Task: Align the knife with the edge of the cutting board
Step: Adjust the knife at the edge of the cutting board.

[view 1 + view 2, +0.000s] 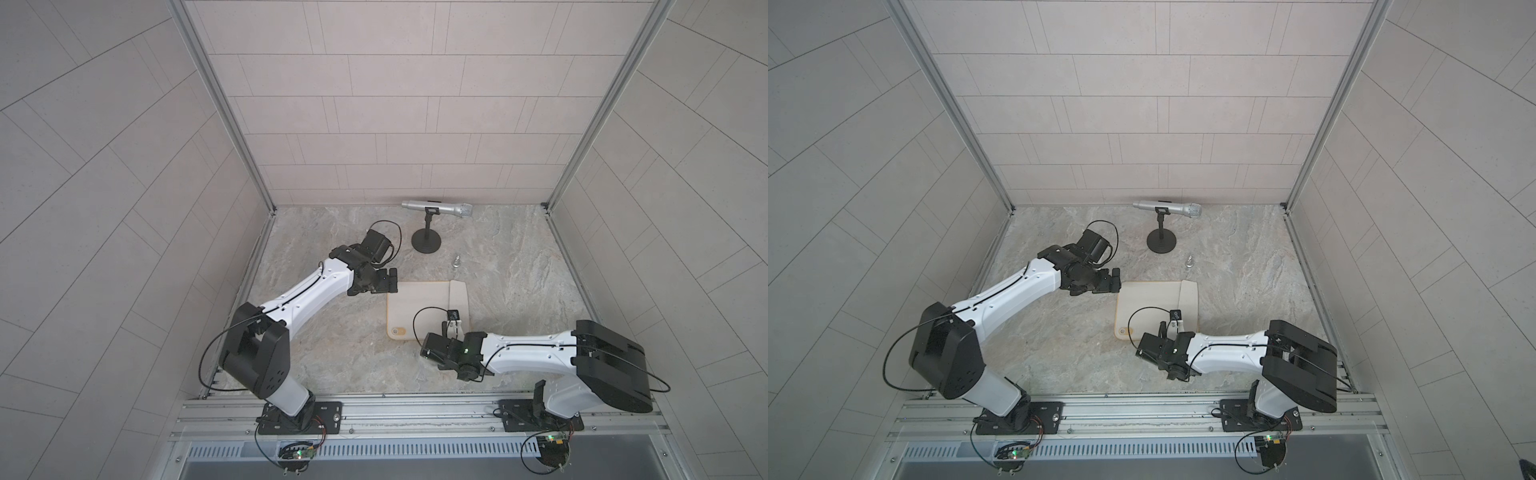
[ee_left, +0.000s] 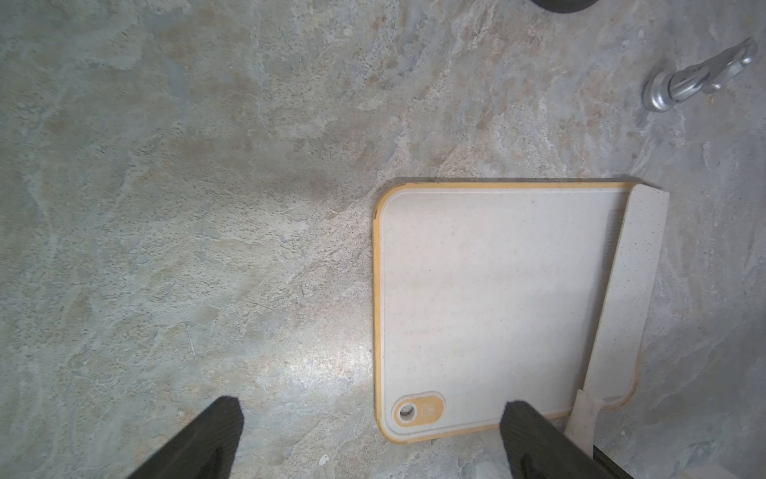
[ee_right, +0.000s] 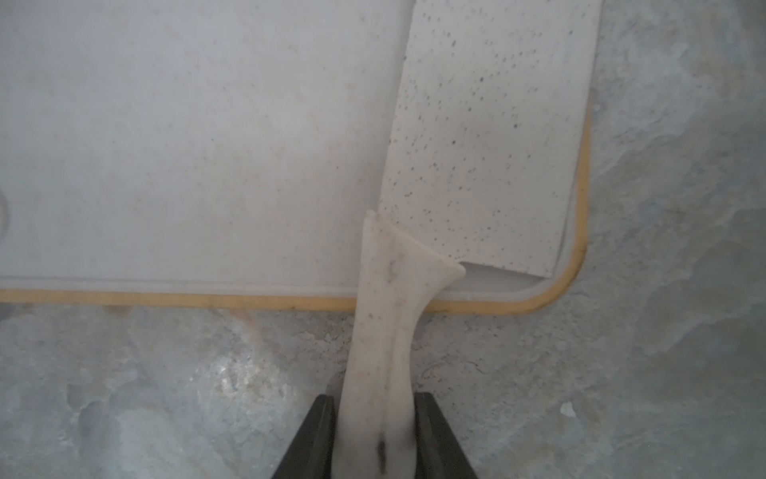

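Knife (image 3: pixel 489 145): speckled blade flat on the board (image 3: pixel 207 145), laid along its right edge, with the handle jutting off the near edge over the table (image 3: pixel 166 394). Blade and edge are not quite parallel. Near the handle the tan rim shows beside the blade, while farther out the blade covers the rim and overhangs it slightly. The left wrist view of the knife (image 2: pixel 630 290) and board (image 2: pixel 476 290) shows the same. My right pincer (image 3: pixel 374 398) is clamped on the handle, with one black finger (image 3: pixel 319 435) pressed against each side. My left pincer (image 2: pixel 371 404) stands wide apart and holds nothing. In a top view the left pincer (image 1: pixel 388 283) hovers just beside the far left corner of the board (image 1: pixel 415 303), and the knife (image 1: pixel 457 297) lies at the opposite side. Hole (image 2: pixel 418 410): tan-ringed, at the board's near left corner, uncovered. Beyond the board, a small metal piece (image 1: pixel 456 262) lies near the far right corner. Farther back, a silver microphone (image 1: pixel 436 209) rests level on a black stand (image 1: pixel 427 241). Both are apart from the board.
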Robot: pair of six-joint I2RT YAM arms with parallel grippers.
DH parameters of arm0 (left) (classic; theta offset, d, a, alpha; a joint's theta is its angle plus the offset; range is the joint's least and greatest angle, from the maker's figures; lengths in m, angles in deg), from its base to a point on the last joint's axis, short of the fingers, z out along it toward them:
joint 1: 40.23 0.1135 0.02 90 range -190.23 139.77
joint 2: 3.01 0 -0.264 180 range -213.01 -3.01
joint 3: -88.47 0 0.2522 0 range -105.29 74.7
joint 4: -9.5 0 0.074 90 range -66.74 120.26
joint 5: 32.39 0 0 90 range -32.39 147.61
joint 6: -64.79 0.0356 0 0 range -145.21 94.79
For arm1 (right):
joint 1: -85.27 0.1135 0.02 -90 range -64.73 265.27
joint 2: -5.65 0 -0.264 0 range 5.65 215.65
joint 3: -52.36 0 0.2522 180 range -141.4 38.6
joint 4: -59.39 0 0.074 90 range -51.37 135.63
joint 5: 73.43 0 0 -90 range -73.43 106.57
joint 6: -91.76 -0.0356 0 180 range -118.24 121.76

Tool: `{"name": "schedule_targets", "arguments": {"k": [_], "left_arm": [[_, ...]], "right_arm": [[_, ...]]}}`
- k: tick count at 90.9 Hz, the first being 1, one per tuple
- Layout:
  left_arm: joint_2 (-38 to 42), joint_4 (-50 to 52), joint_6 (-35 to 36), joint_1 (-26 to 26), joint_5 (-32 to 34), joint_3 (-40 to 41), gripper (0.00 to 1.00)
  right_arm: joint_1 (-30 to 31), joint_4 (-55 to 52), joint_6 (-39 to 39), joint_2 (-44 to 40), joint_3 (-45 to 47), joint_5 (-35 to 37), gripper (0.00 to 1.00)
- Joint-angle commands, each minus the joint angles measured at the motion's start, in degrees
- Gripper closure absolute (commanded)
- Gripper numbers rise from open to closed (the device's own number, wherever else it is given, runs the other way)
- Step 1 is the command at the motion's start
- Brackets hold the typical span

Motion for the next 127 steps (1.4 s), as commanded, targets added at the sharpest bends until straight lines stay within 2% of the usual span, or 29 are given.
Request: {"name": "schedule_targets", "arguments": {"k": [1,60,127], "left_arm": [[-0.22,1.66,0.56,-0.26,0.06,-1.14,0.00],[-0.56,1.78,0.61,-0.34,0.38,-1.14,0.00],[-0.82,1.92,0.70,-0.28,0.51,-1.25,0.00]], "right_arm": [[0.43,-2.16,-0.49,0.43,0.48,0.68,0.70],[0.78,-6.04,-0.83,-2.82,0.13,2.68,0.73],[1.35,-4.52,0.22,-0.72,-0.99,3.24,0.79]]}}
